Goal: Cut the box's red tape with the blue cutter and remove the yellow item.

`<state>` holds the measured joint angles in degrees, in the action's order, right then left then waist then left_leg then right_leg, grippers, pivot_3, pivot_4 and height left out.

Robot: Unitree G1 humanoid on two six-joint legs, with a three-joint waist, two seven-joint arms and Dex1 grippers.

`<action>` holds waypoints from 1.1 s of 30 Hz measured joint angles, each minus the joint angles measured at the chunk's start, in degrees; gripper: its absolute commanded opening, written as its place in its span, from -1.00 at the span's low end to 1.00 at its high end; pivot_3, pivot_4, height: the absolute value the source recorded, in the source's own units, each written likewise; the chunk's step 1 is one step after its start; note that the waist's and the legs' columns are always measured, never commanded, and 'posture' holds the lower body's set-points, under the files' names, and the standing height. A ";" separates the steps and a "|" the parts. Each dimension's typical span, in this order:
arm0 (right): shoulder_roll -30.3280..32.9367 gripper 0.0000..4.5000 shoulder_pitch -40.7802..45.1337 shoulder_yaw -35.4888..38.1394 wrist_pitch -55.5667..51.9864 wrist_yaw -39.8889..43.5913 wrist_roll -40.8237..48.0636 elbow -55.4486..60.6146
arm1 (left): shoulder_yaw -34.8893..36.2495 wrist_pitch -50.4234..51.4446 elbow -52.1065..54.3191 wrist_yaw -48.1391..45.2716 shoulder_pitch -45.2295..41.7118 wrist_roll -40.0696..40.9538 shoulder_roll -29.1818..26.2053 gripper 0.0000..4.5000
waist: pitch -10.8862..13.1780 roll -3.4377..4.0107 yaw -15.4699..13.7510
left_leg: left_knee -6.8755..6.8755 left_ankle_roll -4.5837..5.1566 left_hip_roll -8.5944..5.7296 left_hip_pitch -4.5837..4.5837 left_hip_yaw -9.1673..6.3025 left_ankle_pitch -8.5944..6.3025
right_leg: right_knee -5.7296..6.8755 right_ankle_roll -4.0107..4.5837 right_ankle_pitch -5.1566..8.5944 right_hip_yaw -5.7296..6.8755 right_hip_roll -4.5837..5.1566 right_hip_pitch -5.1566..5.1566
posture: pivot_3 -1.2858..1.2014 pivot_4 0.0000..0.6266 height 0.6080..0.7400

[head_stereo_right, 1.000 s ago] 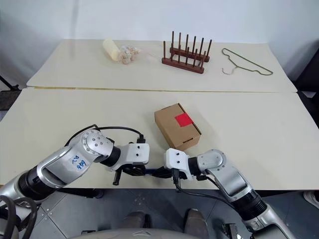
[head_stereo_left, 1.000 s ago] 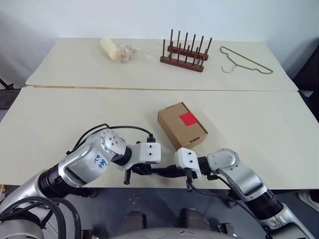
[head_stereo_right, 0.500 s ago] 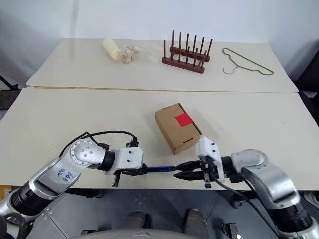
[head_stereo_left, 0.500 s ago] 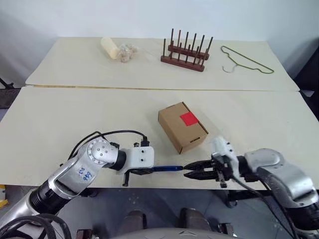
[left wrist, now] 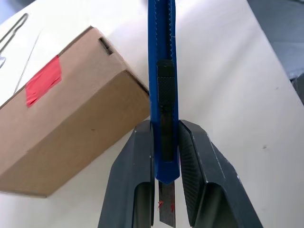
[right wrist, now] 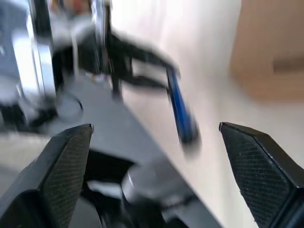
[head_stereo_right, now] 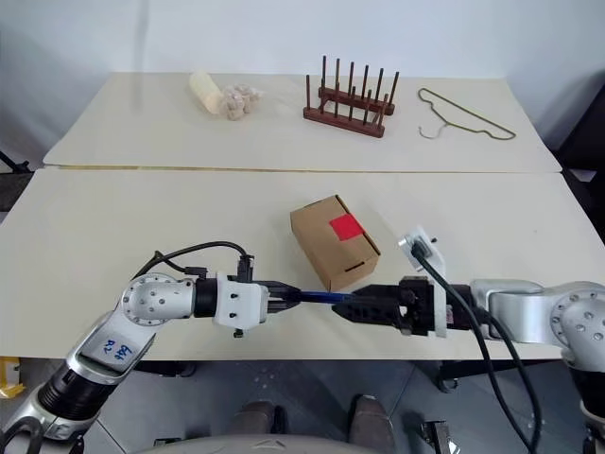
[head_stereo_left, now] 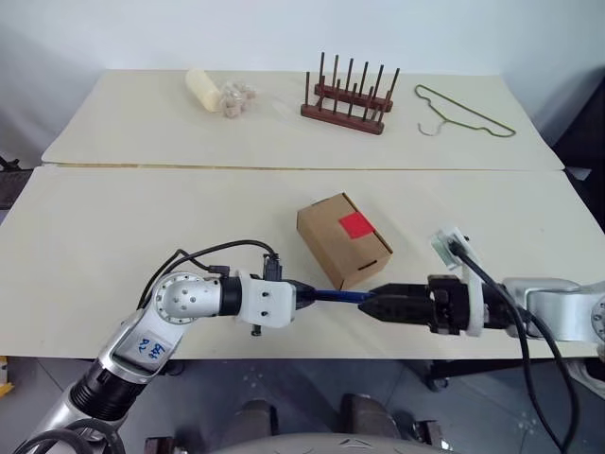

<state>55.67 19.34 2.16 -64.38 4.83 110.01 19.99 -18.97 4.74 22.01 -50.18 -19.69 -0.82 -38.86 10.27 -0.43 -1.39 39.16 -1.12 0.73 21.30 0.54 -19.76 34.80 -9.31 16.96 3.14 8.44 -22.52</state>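
The brown box (head_stereo_left: 343, 238) lies on the near table with the red tape (head_stereo_left: 356, 224) on its top. My left gripper (head_stereo_left: 295, 292) is shut on the blue cutter (head_stereo_left: 333, 295), which runs level along the table's front edge just in front of the box. The left wrist view has the cutter (left wrist: 161, 57) clamped between both fingers, beside the box (left wrist: 71, 109). My right gripper (head_stereo_left: 371, 305) points left at the cutter's free end. Its fingers (right wrist: 61, 175) stand wide open around that end (right wrist: 180, 114), gripping nothing. The yellow item is not in view, most likely inside the closed box.
On the far table stand a wooden peg rack (head_stereo_left: 343, 97), a wire hanger (head_stereo_left: 465, 111), a cream roll (head_stereo_left: 206, 90) and small beige lumps (head_stereo_left: 238, 98). A seam (head_stereo_left: 189, 167) divides the two tables. Both grippers hover at the near table's front edge (head_stereo_left: 312, 352).
My right gripper let go of the cutter, opened wide, rolled over and drew back to the right. The left gripper raised the cutter slightly and swung it level toward the box.
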 measured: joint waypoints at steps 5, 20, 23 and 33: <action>0.04 0.99 3.26 -4.63 0.48 -4.41 1.55 -0.25 | -0.17 0.63 -0.52 -0.02 -0.59 -0.91 1.70 -0.82 | 0.00 0.00 -0.15 | 0.01 0.15 -0.03 0.13 -0.01 -0.09 | -0.11 -0.11 -0.07 0.00 0.01 -0.01 | 0.03 -0.52 1.00; -1.18 -0.13 6.24 -10.72 0.74 -9.54 1.33 -1.87 | -0.32 2.83 0.10 -0.22 -0.66 -2.03 2.95 -0.82 | 0.00 0.00 -0.10 | 0.01 0.20 -0.01 0.19 -0.02 -0.11 | -0.26 -0.12 -0.07 0.06 0.01 -0.01 | 0.03 -0.52 1.00; -1.90 -0.13 6.24 -10.72 0.77 -9.66 0.73 -2.27 | -0.32 2.85 0.21 -0.34 -0.55 -2.03 2.94 -0.82 | 0.00 0.00 -0.10 | 0.01 0.20 -0.01 0.19 -0.02 -0.11 | -0.26 -0.12 -0.07 0.06 0.01 -0.01 | 0.03 -0.52 1.00; -3.88 -0.13 6.31 -10.73 0.38 -9.46 -1.86 -3.69 | -0.31 2.86 0.22 -0.64 -0.54 -2.10 2.85 -0.82 | 0.00 0.00 -0.10 | 0.01 0.20 -0.01 0.20 -0.02 -0.12 | -0.27 -0.12 -0.07 0.07 0.01 -0.01 | 0.03 -0.52 1.00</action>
<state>51.80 25.66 -8.57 -64.00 -4.64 108.15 16.30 -19.28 7.60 22.23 -50.82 -20.23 -2.92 -36.01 10.27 -0.43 -1.49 39.17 -0.92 0.72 21.50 0.52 -19.88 34.53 -9.44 16.89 3.20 8.44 -22.54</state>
